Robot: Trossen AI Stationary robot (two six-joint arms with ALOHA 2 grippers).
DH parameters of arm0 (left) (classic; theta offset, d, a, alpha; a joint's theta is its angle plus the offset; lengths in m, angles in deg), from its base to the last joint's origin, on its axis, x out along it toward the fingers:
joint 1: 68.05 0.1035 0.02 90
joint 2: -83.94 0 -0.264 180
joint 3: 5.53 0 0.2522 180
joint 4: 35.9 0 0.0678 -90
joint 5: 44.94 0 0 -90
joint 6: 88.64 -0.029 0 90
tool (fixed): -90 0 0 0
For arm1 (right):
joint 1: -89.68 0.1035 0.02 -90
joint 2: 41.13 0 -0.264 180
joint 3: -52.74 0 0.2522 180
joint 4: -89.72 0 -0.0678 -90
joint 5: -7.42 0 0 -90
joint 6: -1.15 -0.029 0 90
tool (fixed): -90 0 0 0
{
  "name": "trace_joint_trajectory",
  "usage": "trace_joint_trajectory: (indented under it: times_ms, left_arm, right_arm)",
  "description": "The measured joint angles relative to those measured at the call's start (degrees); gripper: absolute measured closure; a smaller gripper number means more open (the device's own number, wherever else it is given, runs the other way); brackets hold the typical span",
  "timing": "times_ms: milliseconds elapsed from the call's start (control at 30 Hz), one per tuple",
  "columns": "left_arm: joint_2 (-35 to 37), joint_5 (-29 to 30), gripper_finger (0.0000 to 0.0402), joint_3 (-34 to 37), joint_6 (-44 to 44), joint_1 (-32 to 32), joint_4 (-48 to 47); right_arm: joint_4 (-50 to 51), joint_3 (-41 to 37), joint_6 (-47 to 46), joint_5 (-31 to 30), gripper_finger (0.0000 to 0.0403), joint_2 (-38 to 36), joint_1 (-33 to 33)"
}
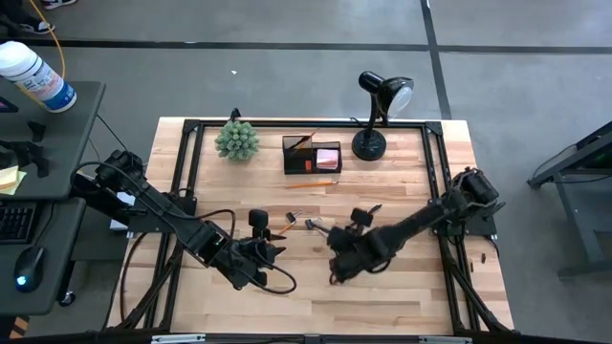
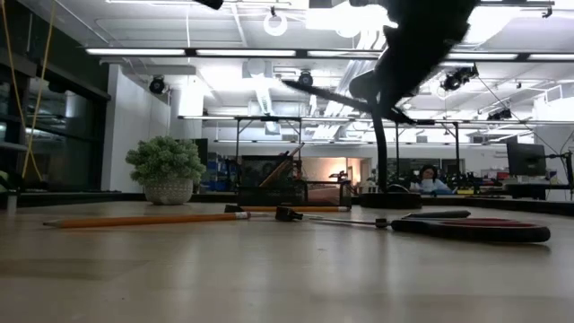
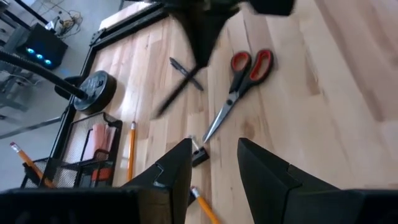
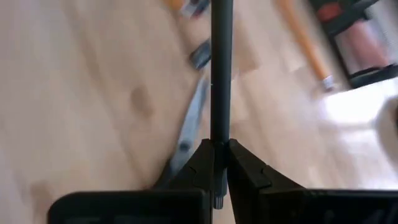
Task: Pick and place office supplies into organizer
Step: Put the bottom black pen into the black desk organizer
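Note:
My right gripper [image 1: 356, 222] is shut on the thin black pen [image 4: 221, 62] above the middle of the table. The red-handled scissors [image 3: 245, 71] lie flat on the wood under it. My left gripper [image 3: 214, 168] is open and hovers over a small dark piece [image 3: 199, 157] and the end of an orange pencil [image 1: 287, 230]. A second pencil [image 1: 311, 182] lies in front of the black organizer [image 1: 311, 155]. The organizer stands at the far edge and holds a pink pad [image 1: 327, 159] and a leaning pencil [image 3: 28, 163]. My right gripper pinches the black pen near one end [image 4: 219, 140] between its two fingers. The rest of the pen runs straight out ahead of the fingers. In the low view the pen [image 2: 345, 97] hangs slanted, well clear of the table.
A black desk lamp [image 1: 375, 119] stands right of the organizer and a green spiky plant [image 1: 236, 140] stands left of it, both at the far edge. A black frame [image 1: 191, 129] runs round the tabletop. The near half of the table shows bare wood.

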Motion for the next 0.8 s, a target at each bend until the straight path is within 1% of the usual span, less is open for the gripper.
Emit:
trace_joint_trajectory:
  times_ms: [133, 300, 400, 433, 567, 667, 800]
  left_arm:
    - [0.0, 1.7, 0.0285, 0.0, -0.8, 0.1, 5.1]
    - [0.1, 6.1, 0.0285, 0.0, -6.1, 0.2, 14.6]
    - [0.1, 7.7, 0.0285, 0.0, -9.3, 0.2, 19.7]
    - [0.1, 7.3, 0.0285, 0.0, -11.0, 0.6, 21.7]
    - [2.0, 1.6, 0.0285, 0.0, -15.6, 2.7, 28.4]
    - [4.3, 1.3, 0.0285, 0.0, -18.3, 4.7, 30.8]
    - [8.7, 1.3, 0.0285, 0.0, -21.9, 7.1, 33.8]
  right_arm:
    - [-2.9, 0.0, 0.2, -4.8, 0.0388, -3.6, -2.0]
    - [-4.7, 0.0, 0.6, -10.6, 0.0388, -8.2, -4.6]
    - [-8.4, 0.0, 4.3, -12.5, 0.0388, -10.5, -5.9]
    - [-9.8, 0.0, 5.7, -12.8, 0.0388, -11.2, -6.2]
    - [-15.4, 0.0, 10.0, -13.9, 0.0390, -13.6, -6.6]
    - [-18.9, 0.0, 13.9, -14.7, 0.0390, -14.9, -6.2]
    - [-21.0, 0.0, 15.4, -16.9, 0.0390, -16.2, -5.8]
